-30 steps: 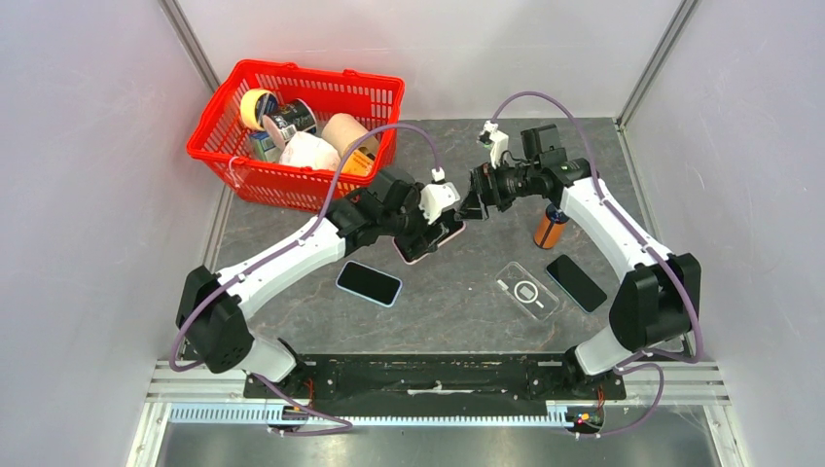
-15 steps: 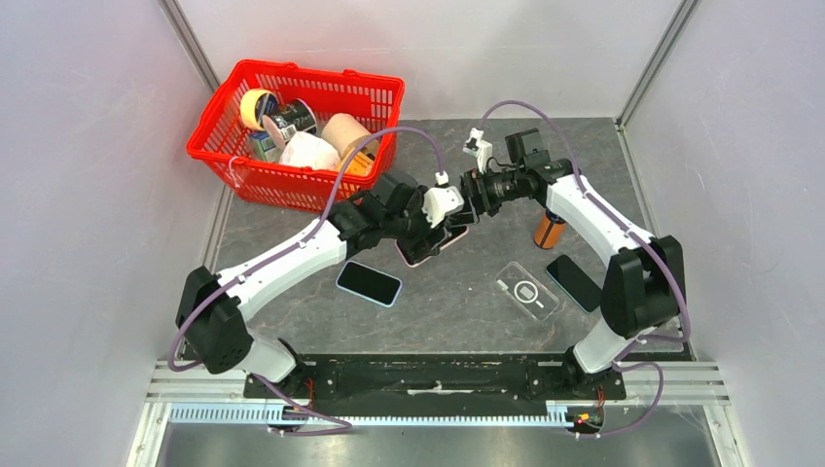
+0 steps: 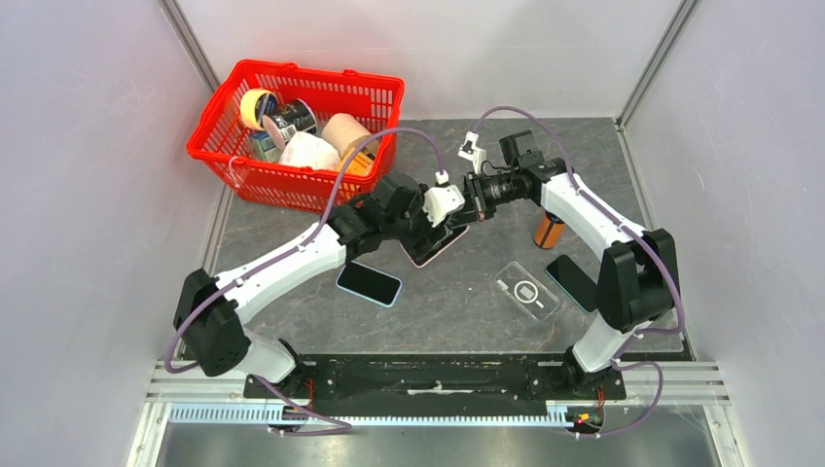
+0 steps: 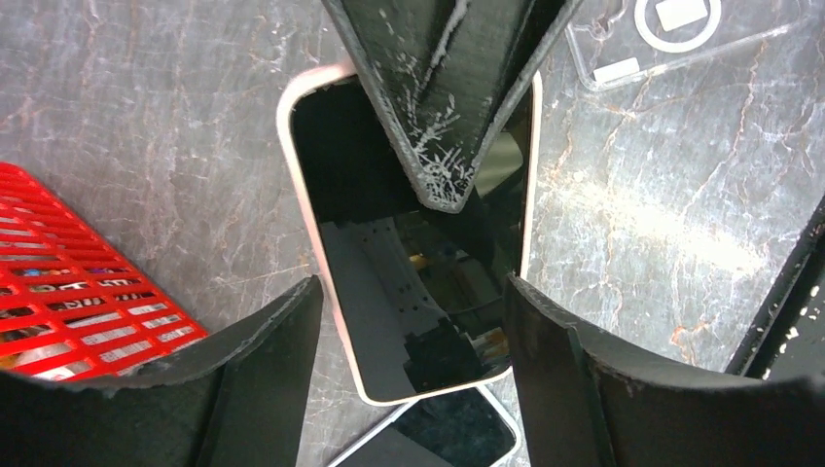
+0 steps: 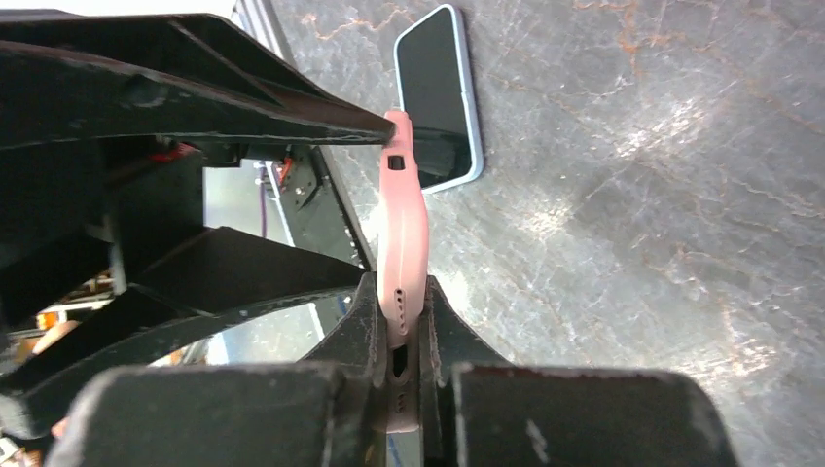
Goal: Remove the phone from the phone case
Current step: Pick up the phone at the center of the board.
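Basket back-L, case front-R

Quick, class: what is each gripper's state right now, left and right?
Left gripper: closed on the sides of the pink-cased phone, holding it off the table.
Right gripper: shut, pinching the edge of the pink case.

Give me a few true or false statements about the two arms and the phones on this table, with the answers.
1. The right end effector is shut on one end of the pink-cased phone. True.
2. The left end effector holds nothing. False: it grips the pink-cased phone across its sides.
3. The clear case lies in the red basket. False: it lies on the table, beside a black phone.
4. A blue-edged phone lies flat on the table. True.
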### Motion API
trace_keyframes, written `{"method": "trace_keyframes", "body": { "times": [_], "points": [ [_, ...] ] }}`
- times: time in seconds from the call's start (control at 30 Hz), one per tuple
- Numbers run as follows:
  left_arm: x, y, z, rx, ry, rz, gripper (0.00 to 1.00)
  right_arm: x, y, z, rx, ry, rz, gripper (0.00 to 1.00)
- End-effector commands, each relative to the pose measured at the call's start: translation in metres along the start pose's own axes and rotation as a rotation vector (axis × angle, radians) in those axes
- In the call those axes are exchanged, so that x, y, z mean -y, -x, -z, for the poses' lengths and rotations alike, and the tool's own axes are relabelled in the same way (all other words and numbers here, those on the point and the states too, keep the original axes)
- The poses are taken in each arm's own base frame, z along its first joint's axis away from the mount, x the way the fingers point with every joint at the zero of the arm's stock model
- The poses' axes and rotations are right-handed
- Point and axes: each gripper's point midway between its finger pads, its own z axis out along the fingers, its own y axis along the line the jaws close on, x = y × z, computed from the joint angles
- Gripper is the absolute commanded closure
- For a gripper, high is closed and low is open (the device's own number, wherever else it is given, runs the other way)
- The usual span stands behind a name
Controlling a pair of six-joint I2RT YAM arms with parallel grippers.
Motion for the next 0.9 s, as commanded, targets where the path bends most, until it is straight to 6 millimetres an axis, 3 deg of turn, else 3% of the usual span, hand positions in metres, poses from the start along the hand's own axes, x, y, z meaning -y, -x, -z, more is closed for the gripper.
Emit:
{"method": "trace_keyframes", "body": {
  "times": [0.0,0.07,0.13,0.2,0.37,0.67,0.87],
  "points": [
    [-0.006,0.037,0.014,0.143,0.023,-0.035,0.98,-0.015,0.016,0.012,0.043,-0.032,0.129,1.00],
    [-0.001,0.032,0.013,0.136,0.002,-0.036,0.97,-0.012,0.015,0.016,0.044,-0.068,0.160,1.00],
    [0.004,0.028,0.013,0.121,-0.026,-0.042,0.82,-0.012,0.015,0.020,0.048,-0.100,0.181,1.00],
    [0.008,0.023,0.015,0.104,-0.046,-0.049,0.62,-0.014,0.016,0.026,0.058,-0.124,0.206,1.00],
    [0.011,0.016,0.024,0.095,-0.053,-0.070,0.31,-0.020,0.019,0.041,0.069,-0.192,0.272,1.00],
    [0.011,0.024,0.060,0.145,-0.049,-0.074,0.20,-0.041,0.005,0.072,0.054,-0.274,0.432,1.00],
    [0.025,0.031,0.079,0.187,-0.214,-0.003,0.17,-0.083,-0.016,0.084,0.026,-0.151,0.543,1.00]
  ]
}}
